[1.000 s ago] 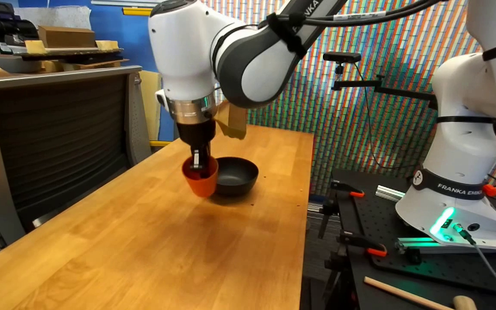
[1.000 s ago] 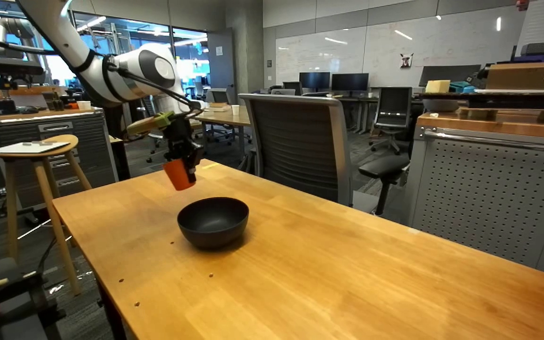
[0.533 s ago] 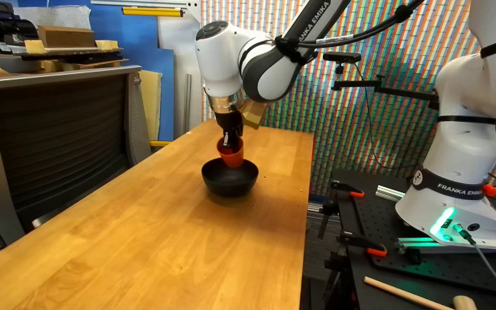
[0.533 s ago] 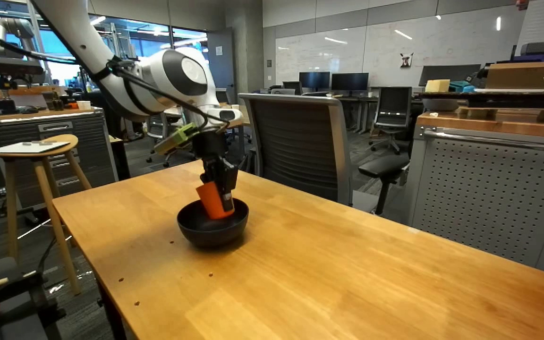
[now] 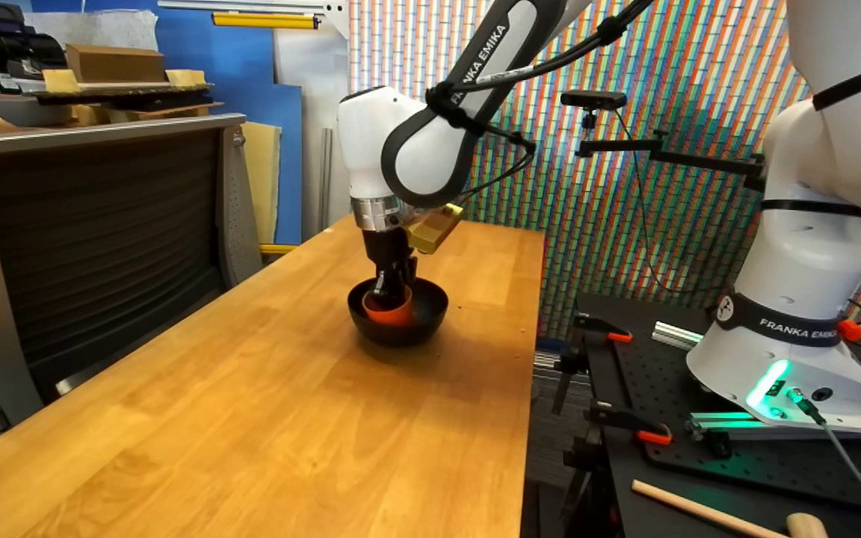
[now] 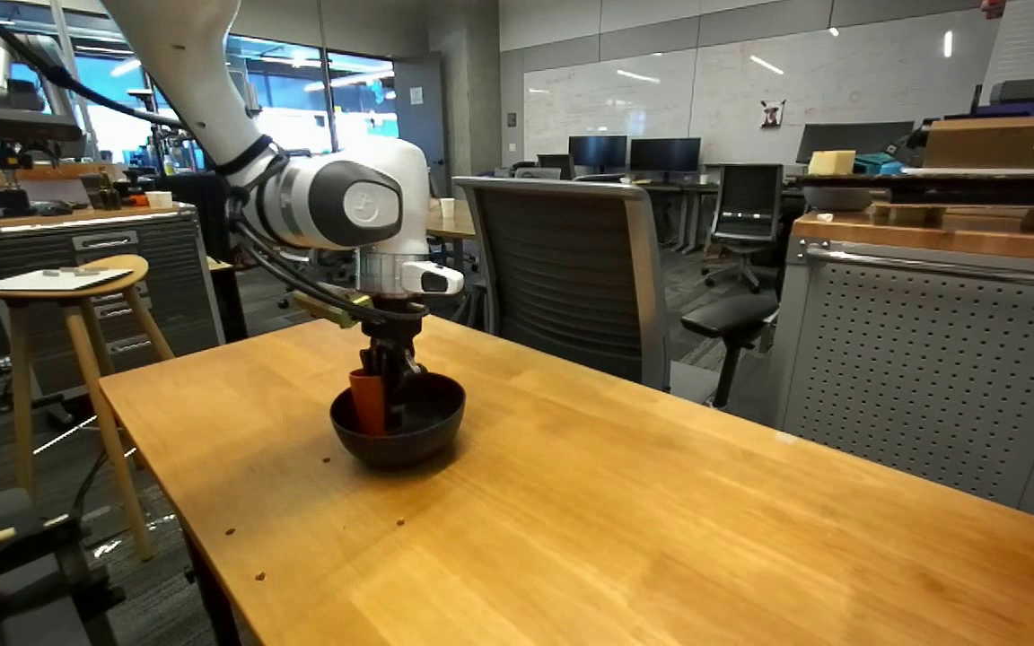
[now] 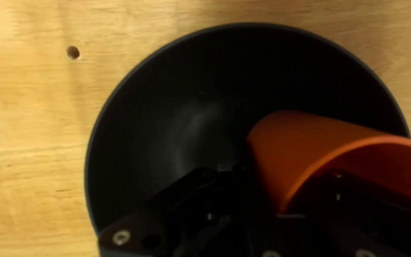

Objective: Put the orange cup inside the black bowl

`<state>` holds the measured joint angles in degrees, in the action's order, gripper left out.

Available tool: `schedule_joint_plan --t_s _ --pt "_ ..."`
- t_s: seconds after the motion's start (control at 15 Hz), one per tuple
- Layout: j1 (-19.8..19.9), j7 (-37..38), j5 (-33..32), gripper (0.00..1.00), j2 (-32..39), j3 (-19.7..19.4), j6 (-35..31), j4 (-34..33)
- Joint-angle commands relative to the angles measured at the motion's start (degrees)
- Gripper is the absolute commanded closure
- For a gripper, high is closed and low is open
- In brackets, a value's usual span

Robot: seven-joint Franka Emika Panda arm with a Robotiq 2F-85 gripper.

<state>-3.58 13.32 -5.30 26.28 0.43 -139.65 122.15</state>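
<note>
Both jaws point down into the black bowl (image 5: pixel 398 335). In the wrist view, one sits inside the mouth of the orange cup (image 7: pixel 309 137) and the other outside, with the cup's wall between them. The dark parts merge there, so I cannot tell whether they grip that wall or stand loose of it. The cup is inside the bowl, off its middle and close to upright in both exterior views; its base is hidden in those. Above, the white and grey arm (image 5: pixel 430 164) carries a yellow-green block (image 5: pixel 436 226). The bowl rests on the wooden bench (image 5: pixel 288 418), near a small hole (image 7: pixel 73 52). Beyond the bench stand a grey chair (image 6: pixel 562 278) and a wooden stool (image 6: pixel 136 272) bearing a white sheet (image 6: pixel 19 284).
</note>
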Motion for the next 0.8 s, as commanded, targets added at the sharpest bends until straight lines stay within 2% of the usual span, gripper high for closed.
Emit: schedule_joint_plan --t_s 0.0,0.27,0.47,0.6,0.73 --pt "-4.5 -0.3 -5.9 0.56 -2.8 -1.6 -2.1 1.1" --pt "-10.4 5.0 -18.6 0.24 -8.9 -4.1 -1.2 2.5" --pt "-11.6 6.1 -26.7 0.02 -14.6 -3.8 -0.6 3.9" --pt "-10.0 2.1 -26.0 0.00 -18.8 -1.4 0.5 5.2" --pt "-7.6 -8.9 -18.2 0.00 -23.8 1.7 1.6 7.8"
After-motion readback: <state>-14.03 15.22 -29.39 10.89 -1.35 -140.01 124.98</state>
